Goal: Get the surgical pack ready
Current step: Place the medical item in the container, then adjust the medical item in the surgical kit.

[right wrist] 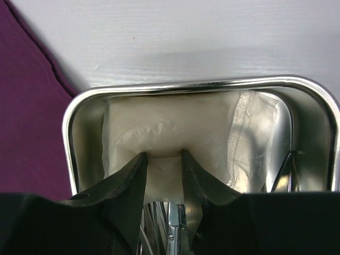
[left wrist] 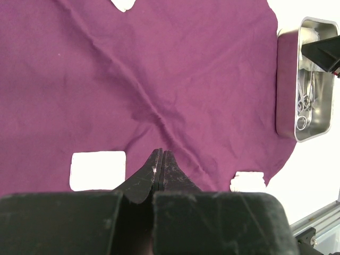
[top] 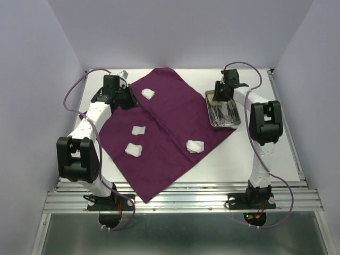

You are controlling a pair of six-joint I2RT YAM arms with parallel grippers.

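I've got the right gripper [right wrist: 162, 158] open over a clear packet [right wrist: 175, 125] inside the steel tray [right wrist: 202, 84] at the purple cloth's [left wrist: 159, 69] edge. The left gripper [left wrist: 161, 158] hangs clenched, empty (idle). Next, I reckon: lift clear of the rim.

The cloth wrap [top: 164, 122] lies spread on the desk [top: 276, 154] from the middle of the far edge down to the near edge, left of centre. Four gauze wads lie on it: one [top: 148, 93] by its far-left edge, two [top: 138, 129] [top: 133, 150] left of its middle, and one [top: 194, 145] toward its right corner. The tray [top: 226, 126] sits at the cloth's right edge with the instruments [top: 226, 112] in its near part and a clear packet [right wrist: 170, 133] at its far end, under the open right pincer [right wrist: 163, 154].
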